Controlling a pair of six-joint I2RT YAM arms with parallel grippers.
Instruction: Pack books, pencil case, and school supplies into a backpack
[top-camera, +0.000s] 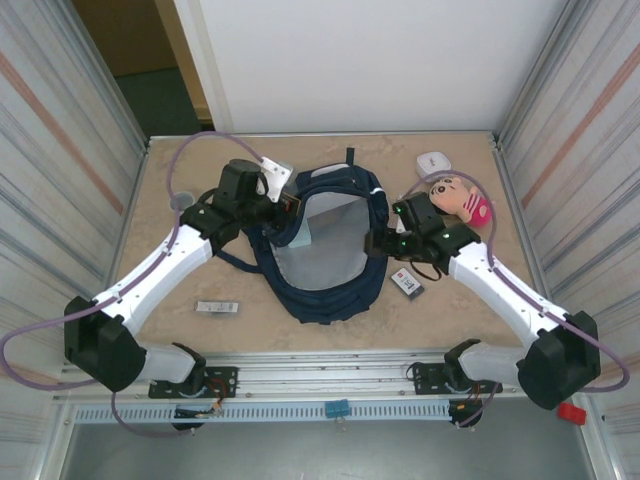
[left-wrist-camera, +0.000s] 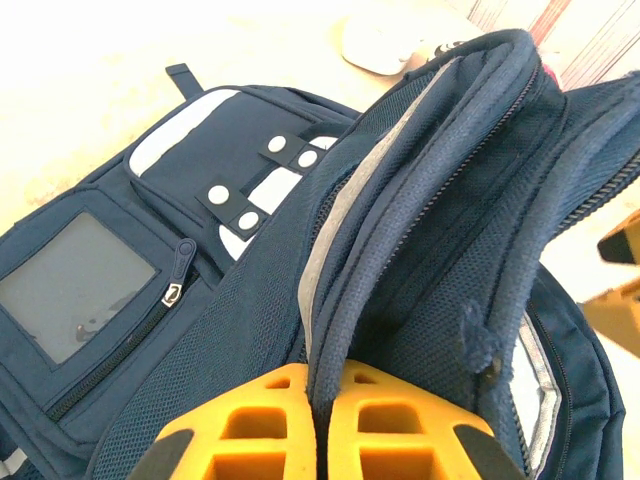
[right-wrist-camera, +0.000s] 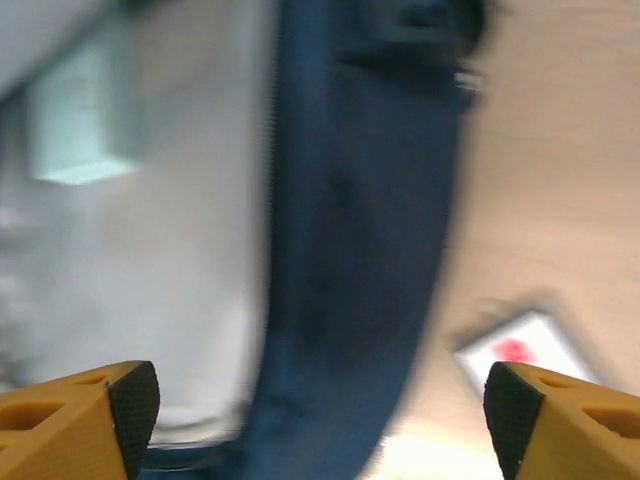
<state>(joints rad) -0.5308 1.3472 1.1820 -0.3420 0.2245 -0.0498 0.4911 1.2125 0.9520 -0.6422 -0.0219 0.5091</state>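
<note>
Centrally on the table (top-camera: 300, 335) lies the backpack (top-camera: 330, 295), its mouth gaping to show pale lining, and the pencil case (top-camera: 300, 233) already sits inside near the left rim. Of the school supplies, the black box (top-camera: 407, 282) lies on the table just beside the bag's right edge, and the silver-grey bar (top-camera: 218, 308) lies apart on the left.

Likely trouble: the mouth is propped by 1 grip alone, so if that fabric slips, the flap may sag over the opening and block the 2 loose items. The right gripper (right-wrist-camera: 315, 420), spread over the right rim, could also snag the zipper edge or nudge the box away when reaching for it.

The left gripper (left-wrist-camera: 318, 400) is clamped tight on the bag's padded rim, its arm stretched forward and bent inward. The right gripper's jaws stand wide apart, holding nothing. Its arm angles inward with the wrist pointing down near rim and box, though that wrist's view is blurred.
</note>
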